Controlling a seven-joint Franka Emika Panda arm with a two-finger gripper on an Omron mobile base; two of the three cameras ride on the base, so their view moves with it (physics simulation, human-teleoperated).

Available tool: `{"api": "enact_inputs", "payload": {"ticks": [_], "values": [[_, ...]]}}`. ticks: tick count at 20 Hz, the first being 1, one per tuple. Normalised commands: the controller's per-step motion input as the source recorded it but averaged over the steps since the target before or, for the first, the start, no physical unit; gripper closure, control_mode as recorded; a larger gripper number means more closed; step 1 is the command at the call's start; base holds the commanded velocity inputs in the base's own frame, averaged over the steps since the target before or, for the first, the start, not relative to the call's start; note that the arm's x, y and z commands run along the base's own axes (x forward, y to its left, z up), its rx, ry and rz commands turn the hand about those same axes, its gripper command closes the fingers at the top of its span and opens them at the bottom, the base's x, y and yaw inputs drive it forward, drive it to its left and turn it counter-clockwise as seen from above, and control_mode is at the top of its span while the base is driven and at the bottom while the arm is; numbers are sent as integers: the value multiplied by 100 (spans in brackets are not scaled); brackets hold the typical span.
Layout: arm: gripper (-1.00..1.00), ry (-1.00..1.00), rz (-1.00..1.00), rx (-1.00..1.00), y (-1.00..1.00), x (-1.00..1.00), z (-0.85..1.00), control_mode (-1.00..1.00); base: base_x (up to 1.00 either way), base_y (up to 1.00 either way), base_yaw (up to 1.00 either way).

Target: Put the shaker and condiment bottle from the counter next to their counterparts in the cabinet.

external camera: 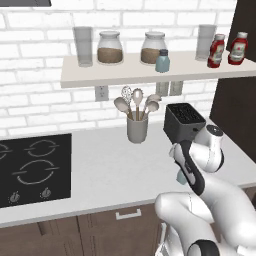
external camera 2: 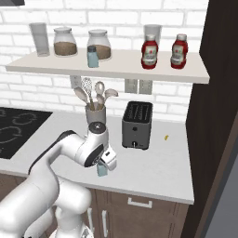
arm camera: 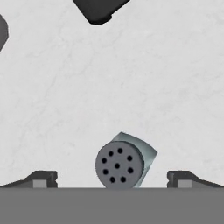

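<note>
Two dark fingertips (arm camera: 41,178) stand wide apart, either side of the shaker (arm camera: 120,165). We see our gripper (arm camera: 113,179) open, gripping nothing, above the white counter (arm camera: 131,78).

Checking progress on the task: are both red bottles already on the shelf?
Yes, two red bottles stand side by side on the shelf in the right base view.
</note>
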Motion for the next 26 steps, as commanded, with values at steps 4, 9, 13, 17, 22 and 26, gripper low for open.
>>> {"api": "enact_inputs", "payload": {"ticks": [4, 9, 13, 17, 22, 26], "values": [[-100, 0, 0, 0, -4, 0, -28, -100, 0, 0, 0], [-100, 0, 0, 0, -3, 0, -30, -100, 0, 0, 0], [-100, 0, 0, 0, 0, 0, -33, -100, 0, 0, 0], [-100, 0, 0, 0, 3, 0, -36, -100, 0, 0, 0], [100, 0, 0, -1, 15, 0, -16, -100, 0, 0, 0], [100, 0, 0, 0, 11, 0, 0, -100, 0, 0, 0]]}}
